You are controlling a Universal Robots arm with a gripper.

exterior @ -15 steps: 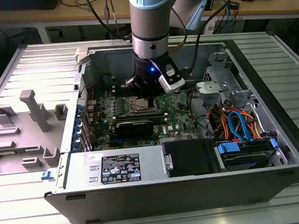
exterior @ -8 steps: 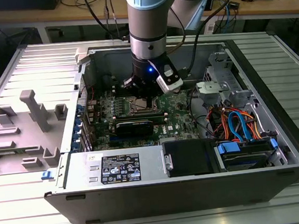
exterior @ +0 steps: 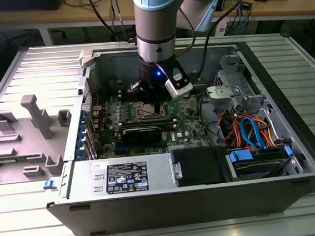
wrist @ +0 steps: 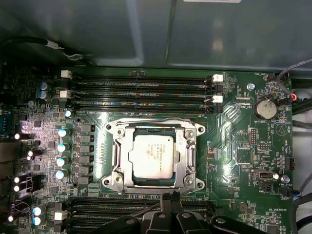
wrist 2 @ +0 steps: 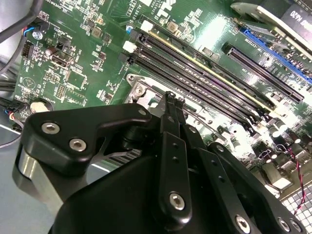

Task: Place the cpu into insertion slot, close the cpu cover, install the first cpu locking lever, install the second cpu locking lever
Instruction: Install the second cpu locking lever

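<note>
The cpu (wrist: 152,156), a flat square chip with a dull silver top, lies in the insertion slot (wrist: 113,127) on the green motherboard. The cpu cover (wrist: 189,150), a silvery frame with a window, lies flat over it around the chip's edges. A thin wire lever (wrist: 156,120) runs along the socket's side nearest the memory slots. My gripper (wrist: 170,196) hovers at the opposite side of the socket, its black fingers (wrist 2: 168,105) pressed together with nothing seen between them. In the exterior view the gripper (exterior: 154,100) hangs just over the socket (exterior: 143,110) inside the open computer case.
Long black memory slots (wrist: 141,87) flank the socket on both sides. A coin battery (wrist: 265,108) and a row of capacitors (wrist: 62,146) sit nearby. The power supply (exterior: 124,177), drive cage with cables (exterior: 248,131) and case walls hem the board in. A grey plastic shroud (exterior: 34,116) lies outside.
</note>
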